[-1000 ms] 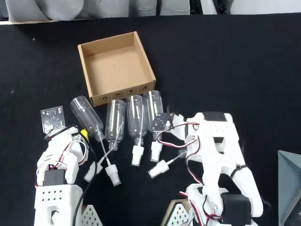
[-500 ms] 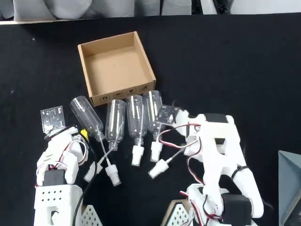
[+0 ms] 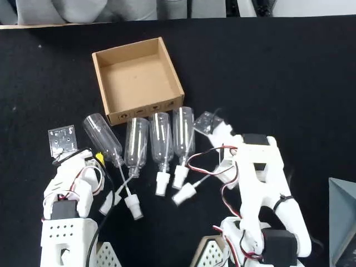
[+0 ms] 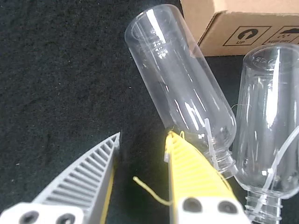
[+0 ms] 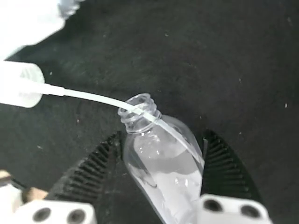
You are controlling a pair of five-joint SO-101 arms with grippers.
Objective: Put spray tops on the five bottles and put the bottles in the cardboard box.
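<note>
The open cardboard box [image 3: 136,80] stands at the back left with nothing in it. In front of it lie clear bottles in a row [image 3: 103,139] [image 3: 137,146] [image 3: 162,142] [image 3: 183,133], necks toward me. White spray tops [image 3: 133,207] [image 3: 162,183] [image 3: 179,177] lie off the necks with their tubes reaching in. Under the right arm [image 3: 253,167], my right gripper [image 5: 162,136] is shut on another bottle [image 5: 163,168]; the thin tube of a loose spray top [image 5: 18,86] [image 3: 184,194] enters its neck. My left gripper [image 4: 142,137] [image 3: 92,158] is open, its yellow finger [image 4: 187,172] against the leftmost bottle [image 4: 182,98].
A small clear plate [image 3: 62,140] is mounted on the left arm's wrist. A grey object [image 3: 342,217] stands at the right front edge. Black cloth covers the table [image 3: 278,72], with open room at the back right. The box corner [image 4: 233,23] sits close beyond the left gripper.
The right arm's front end swung right and away from the bottle row, uncovering the rightmost visible bottle. Its loose spray top slid slightly left. The left arm kept still.
</note>
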